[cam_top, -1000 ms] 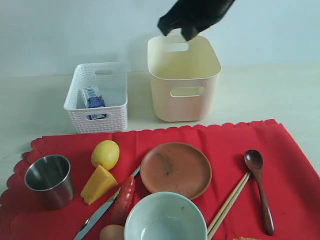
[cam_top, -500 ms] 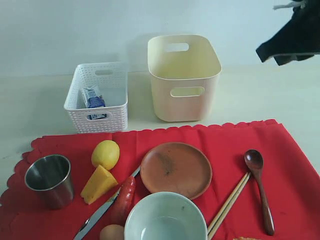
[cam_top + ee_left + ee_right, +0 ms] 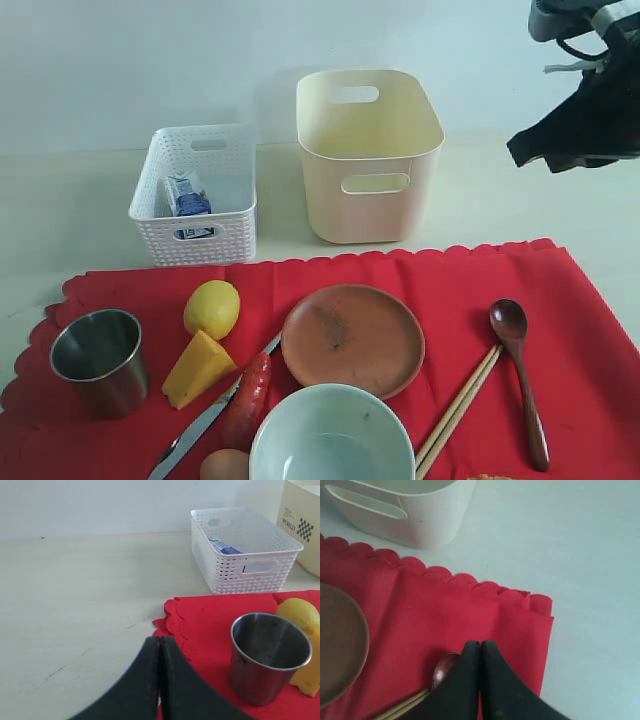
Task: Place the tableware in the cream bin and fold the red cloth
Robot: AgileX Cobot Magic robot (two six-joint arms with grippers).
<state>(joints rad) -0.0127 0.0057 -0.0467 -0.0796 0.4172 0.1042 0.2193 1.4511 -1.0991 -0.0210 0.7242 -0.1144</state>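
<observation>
Hovering high at right of scene: right gripper (image 3: 533, 150), jaws pressed together, empty. Left gripper (image 3: 159, 641) likewise closed tight, empty, well above the table by scalloped edge of red cloth (image 3: 450, 290), steel cup (image 3: 97, 358) near. Cream bin (image 3: 368, 200) upright on table behind cloth, beside white lattice basket (image 3: 195, 225). Tableware all on cloth: cup far left, knife (image 3: 195, 430) beside it, brown plate (image 3: 352, 340) centre, pale green bowl (image 3: 332, 438) at near edge, chopsticks (image 3: 458, 410) and wooden spoon (image 3: 520, 370) side by side at right.
</observation>
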